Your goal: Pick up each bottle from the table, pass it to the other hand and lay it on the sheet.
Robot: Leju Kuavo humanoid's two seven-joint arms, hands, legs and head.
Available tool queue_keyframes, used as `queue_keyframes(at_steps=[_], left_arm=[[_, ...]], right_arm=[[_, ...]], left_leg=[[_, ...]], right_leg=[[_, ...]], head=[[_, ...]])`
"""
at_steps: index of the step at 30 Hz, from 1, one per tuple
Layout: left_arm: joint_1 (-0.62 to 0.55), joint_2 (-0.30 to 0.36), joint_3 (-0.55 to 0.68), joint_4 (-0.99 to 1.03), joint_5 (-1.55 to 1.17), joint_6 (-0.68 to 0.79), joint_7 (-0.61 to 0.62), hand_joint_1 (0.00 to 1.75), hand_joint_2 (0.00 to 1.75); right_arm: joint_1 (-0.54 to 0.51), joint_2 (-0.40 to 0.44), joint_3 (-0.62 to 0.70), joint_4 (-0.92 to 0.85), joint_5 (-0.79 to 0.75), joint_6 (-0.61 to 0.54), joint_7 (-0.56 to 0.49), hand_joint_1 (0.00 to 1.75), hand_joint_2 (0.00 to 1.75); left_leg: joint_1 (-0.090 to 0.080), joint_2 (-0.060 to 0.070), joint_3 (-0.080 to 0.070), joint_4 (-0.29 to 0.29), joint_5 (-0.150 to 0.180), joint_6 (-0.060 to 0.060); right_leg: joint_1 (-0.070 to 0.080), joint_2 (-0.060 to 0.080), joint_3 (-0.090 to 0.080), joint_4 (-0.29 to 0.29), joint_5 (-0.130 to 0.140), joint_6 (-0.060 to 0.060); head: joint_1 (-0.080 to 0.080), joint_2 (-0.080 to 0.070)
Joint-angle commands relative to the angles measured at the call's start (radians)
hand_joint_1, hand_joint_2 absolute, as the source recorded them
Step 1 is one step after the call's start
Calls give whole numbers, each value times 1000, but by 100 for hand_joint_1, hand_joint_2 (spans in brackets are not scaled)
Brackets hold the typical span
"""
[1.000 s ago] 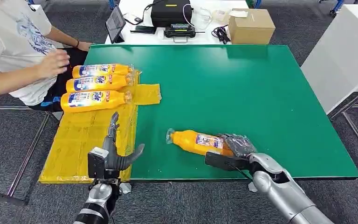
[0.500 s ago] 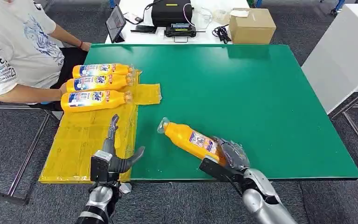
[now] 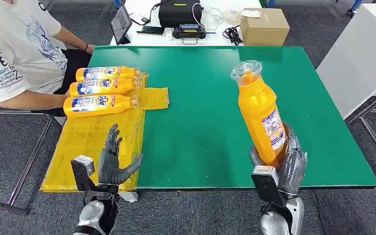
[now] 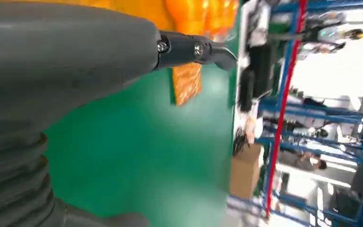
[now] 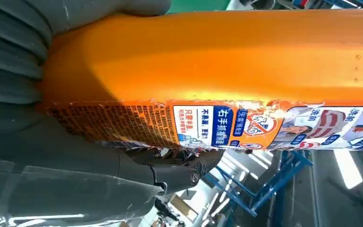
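My right hand (image 3: 285, 164) grips the base of an orange bottle (image 3: 260, 113) and holds it nearly upright above the front right of the green table (image 3: 215, 88), clear cap (image 3: 246, 71) on top. In the right wrist view the bottle (image 5: 227, 71) is close up, my fingers (image 5: 170, 170) wrapped around its labelled side. My left hand (image 3: 111, 159) is open, fingers spread, over the front edge of the yellow sheet (image 3: 93, 142). Three orange bottles (image 3: 103, 89) lie side by side on the sheet's far end. In the left wrist view a finger (image 4: 194, 49) points toward the sheet (image 4: 186, 82).
A person in a white shirt (image 3: 14, 49) sits at the table's left, forearm beside the laid bottles. Behind the green table stand a cardboard box (image 3: 263, 27), a black case (image 3: 178, 12) and a tablet (image 3: 121, 23). A white cabinet (image 3: 367, 54) is at the right.
My right hand lifted the bottle off the table and swung it from lying flat to nearly upright. My left hand turned a little. The person's hand came down beside the laid bottles.
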Motion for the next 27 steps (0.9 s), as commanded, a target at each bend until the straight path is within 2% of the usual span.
queue_keyframes(at_steps=[1,6,9,15,17,21,23,27], left_arm=[[-30,62,-10,97,99,-150,40,0,175],[-32,60,-12,96,98,-149,40,0,175],[-30,83,-60,106,200,-291,95,0,175],[-36,91,-134,124,230,-367,94,0,175],[-43,94,-143,131,254,-389,102,0,175],[-78,93,-145,168,258,-381,110,0,175],[-107,94,-131,201,265,-372,102,0,175],[-113,94,-125,203,273,-383,115,0,175]], right_arm=[[-34,39,-33,104,-11,21,-34,175,175],[-33,39,-33,105,-12,21,-34,175,175],[-44,46,-2,166,-9,76,-55,175,175],[-87,105,223,423,37,116,-86,175,175],[-107,135,266,478,-36,147,-101,175,175],[-166,182,384,598,-61,191,-102,175,175],[-226,205,461,733,-71,156,-131,175,175],[-252,202,503,806,-115,136,-140,175,175]], left_leg=[[2,2,6,-2,-1,-2],[2,1,4,-1,-1,-2],[1,1,4,-1,-1,-2],[2,5,5,-2,-1,-2],[2,4,5,-2,-1,-3],[3,3,3,-1,0,-2],[3,5,4,-1,-1,-3],[3,3,5,-2,0,-2]], right_leg=[[2,2,6,-2,-1,-3],[2,1,4,-1,-1,-2],[1,1,4,-1,-1,-2],[2,5,4,-2,0,-3],[3,4,4,-2,0,-3],[2,3,2,-1,0,-2],[3,5,3,-1,0,-3],[3,3,4,-1,0,-3]], head=[[0,0],[0,0],[0,0],[0,0],[0,0],[0,0],[0,0],[0,0]])
